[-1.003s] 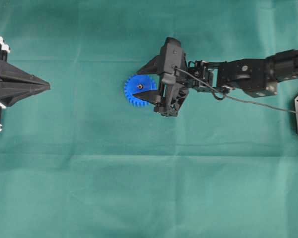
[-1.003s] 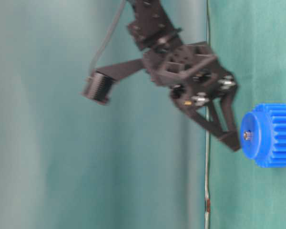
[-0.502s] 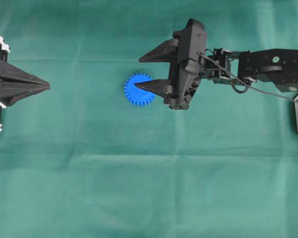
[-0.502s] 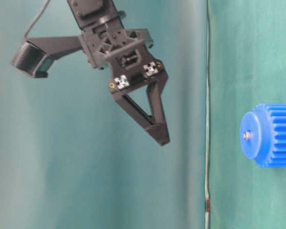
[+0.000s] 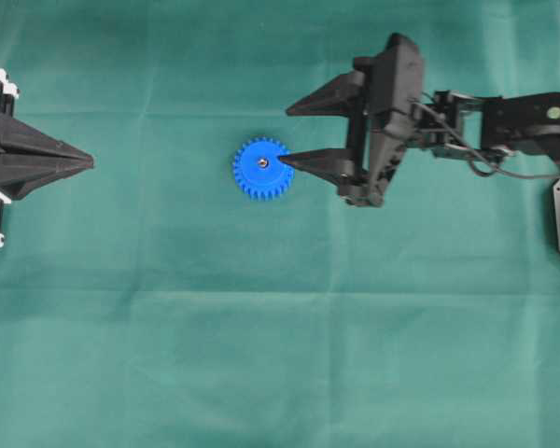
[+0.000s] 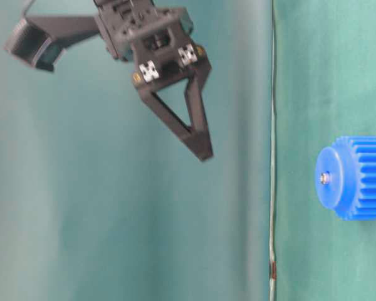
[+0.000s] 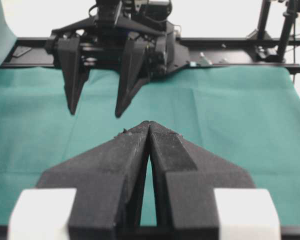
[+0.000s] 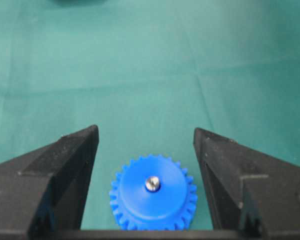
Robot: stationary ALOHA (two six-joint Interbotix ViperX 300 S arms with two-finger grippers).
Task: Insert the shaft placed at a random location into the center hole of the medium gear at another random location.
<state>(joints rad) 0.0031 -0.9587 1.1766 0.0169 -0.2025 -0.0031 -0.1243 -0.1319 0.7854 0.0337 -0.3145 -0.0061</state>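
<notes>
My right fingers are matte black wedges tapering to points, bolted by small silver screws to a black frame. A thin black cable loops along my arm. My left fingers carry white blocks.

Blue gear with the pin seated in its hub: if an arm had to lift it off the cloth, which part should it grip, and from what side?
Probably the toothed rim of the blue gear, with the jaws on opposite sides, coming straight down from above. It lies flat on the green cloth, so only its top and edge are reachable. The pin barely protrudes from the hub, too short to pinch. The right gripper is open less wide than the gear.
</notes>
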